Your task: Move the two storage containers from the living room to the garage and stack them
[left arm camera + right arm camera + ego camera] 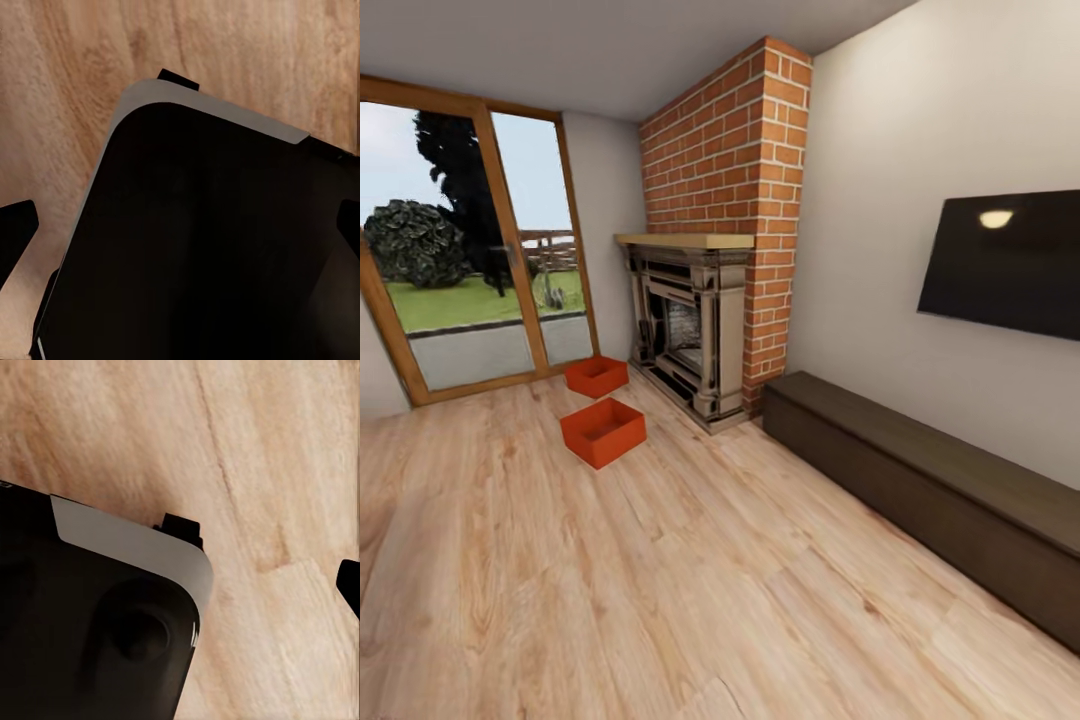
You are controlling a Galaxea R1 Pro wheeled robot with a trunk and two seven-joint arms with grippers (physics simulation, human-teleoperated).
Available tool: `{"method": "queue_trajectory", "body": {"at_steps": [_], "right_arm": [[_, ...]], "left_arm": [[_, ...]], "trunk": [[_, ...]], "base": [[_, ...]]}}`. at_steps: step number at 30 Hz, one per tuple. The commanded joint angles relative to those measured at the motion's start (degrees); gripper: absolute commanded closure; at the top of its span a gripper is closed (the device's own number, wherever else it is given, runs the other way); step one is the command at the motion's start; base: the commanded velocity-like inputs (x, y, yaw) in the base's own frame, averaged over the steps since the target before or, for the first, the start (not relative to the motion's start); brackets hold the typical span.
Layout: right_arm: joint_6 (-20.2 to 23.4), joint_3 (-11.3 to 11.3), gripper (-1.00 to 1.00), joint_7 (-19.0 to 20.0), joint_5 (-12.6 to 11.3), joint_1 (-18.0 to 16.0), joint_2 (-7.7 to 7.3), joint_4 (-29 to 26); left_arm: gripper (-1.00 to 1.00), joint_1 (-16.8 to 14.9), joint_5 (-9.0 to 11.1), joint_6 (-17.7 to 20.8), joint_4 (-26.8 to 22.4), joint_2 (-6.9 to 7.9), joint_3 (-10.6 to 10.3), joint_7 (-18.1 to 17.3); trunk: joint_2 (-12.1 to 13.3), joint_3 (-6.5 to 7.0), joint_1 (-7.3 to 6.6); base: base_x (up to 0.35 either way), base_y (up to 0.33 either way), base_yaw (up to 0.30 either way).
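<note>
Two orange-red storage containers sit on the light wood plank floor (660,590) of the living room, far ahead to the left. The nearer container (603,431) lies open-topped and turned at an angle. Behind it, the farther container (597,376) rests close to the glass door and the fireplace. Both look empty. My left gripper (180,225) hangs open over my own dark base, one fingertip (15,236) at each side of its view. My right gripper (180,585) is open too, with one fingertip (349,583) over the planks. Both grippers are far from the containers.
An ornate dark fireplace (685,335) stands under a red brick chimney (730,150). A wood-framed glass door (470,260) is at the left. A long dark low cabinet (930,490) runs along the right wall under a black screen (1005,262). Open planks lie between me and the containers.
</note>
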Motion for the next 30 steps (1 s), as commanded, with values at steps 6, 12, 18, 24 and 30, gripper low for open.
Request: {"method": "queue_trajectory", "body": {"at_steps": [6,12,18,24,30], "right_arm": [[-0.4,0.4,-1.0,0.3,-0.6,-0.1,-0.04,0.2],[-0.4,0.4,-1.0,0.3,-0.6,-0.1,-0.01,0.2],[-0.4,0.4,-1.0,0.3,-0.6,-0.1,-0.02,0.2],[-0.4,0.4,-1.0,0.3,-0.6,-0.1,-0.07,0.2],[-0.4,0.4,-1.0,0.3,-0.6,-0.1,-0.08,0.2]], "left_arm": [[-1.0,0.0,0.3,0.0,-0.1,-0.02,0.0,0.0],[-1.0,0.0,0.4,0.3,-0.1,-0.02,0.0,0.1],[-1.0,0.0,0.5,0.4,-0.1,-0.02,0.0,0.0],[-1.0,0.0,0.5,0.4,-0.1,-0.01,0.0,0.1],[-1.0,0.0,0.4,0.4,-0.1,-0.02,0.0,0.0]], "trunk": [[0.0,-0.05,0.03],[0.0,-0.05,0.03],[0.0,-0.05,0.03],[0.0,-0.05,0.03],[0.0,-0.05,0.03]], "base": [[0.325,0.0,0.27],[0.325,0.0,0.27],[0.325,0.0,0.27],[0.325,0.0,0.27],[0.325,0.0,0.27]]}}
